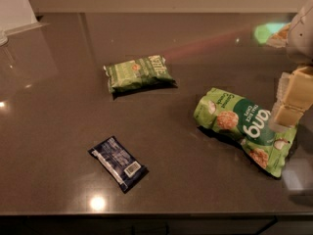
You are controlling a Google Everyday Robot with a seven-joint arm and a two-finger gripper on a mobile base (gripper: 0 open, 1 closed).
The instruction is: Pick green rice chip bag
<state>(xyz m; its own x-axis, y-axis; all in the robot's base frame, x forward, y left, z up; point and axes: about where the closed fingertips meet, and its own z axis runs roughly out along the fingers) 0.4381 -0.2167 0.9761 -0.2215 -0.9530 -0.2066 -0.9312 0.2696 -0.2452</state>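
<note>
The green rice chip bag [244,129] lies crinkled on the dark table at the right. It is light green with a darker band, white lettering and pictures of round rice cakes. My gripper [291,102] comes in from the right edge. Its cream-coloured end sits right at the bag's far right end and overlaps the bag's upper edge. I cannot tell whether it touches the bag.
A smaller dark-green Kettle chip bag [139,73] lies at the table's middle back. A small dark-blue wrapper [118,162] lies front left. The table's front edge [146,213] runs along the bottom. A wall and a white object stand at the back left.
</note>
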